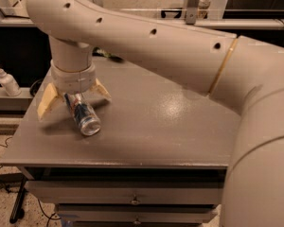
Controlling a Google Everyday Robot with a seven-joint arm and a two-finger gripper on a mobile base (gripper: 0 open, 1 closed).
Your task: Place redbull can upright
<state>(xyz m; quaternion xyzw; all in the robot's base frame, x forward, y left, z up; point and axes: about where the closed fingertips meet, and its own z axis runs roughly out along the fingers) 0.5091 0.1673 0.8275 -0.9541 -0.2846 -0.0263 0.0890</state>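
The redbull can (84,116), slim and silver-and-blue, lies on its side on the grey table (161,126) near the left front, its silver end facing the camera. My gripper (75,99) hangs straight down over the can's far end. Its two cream fingers (46,104) are spread open, one on each side of the can, not closed on it. The far end of the can is hidden under the wrist.
My big cream arm crosses the view from the right and hides the back and right of the table. A white pump bottle (7,81) stands on a shelf to the left. Drawers (132,200) sit under the table's front edge.
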